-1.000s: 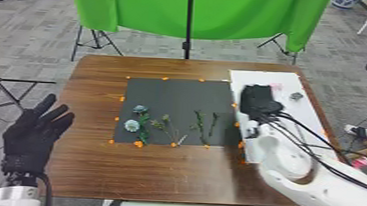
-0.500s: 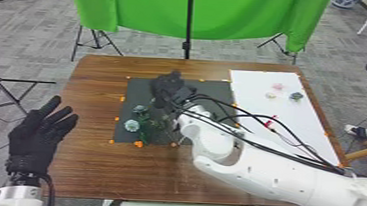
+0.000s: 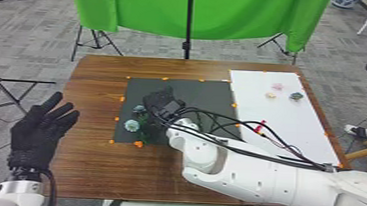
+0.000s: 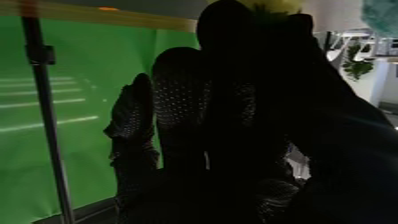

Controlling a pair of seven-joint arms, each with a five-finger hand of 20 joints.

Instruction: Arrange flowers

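Right hand swung from the white sheet to the dark mat

Since the first frame, I have brought that hand across from the white sheet; over the last step it has drawn a little nearer to me. It is now above the dark mat, close to the blue flowers. I can't tell whether it is open or closed, or whether it grips anything. In the right wrist view, a yellow bloom with some green shows just behind the glove's tips.

On the mat I have a pale blue flower with ruffled petals, a smaller blue flower just beyond it and green leaves beside it. Out on the white sheet lie a pink flower, a cream flower and a grey-blue flower, grouped near one another.

My left hand is open beside the mat.

Orange markers dot the edges of mat and sheet on the brown wooden table. Beyond hangs a green backdrop, above grey flooring.
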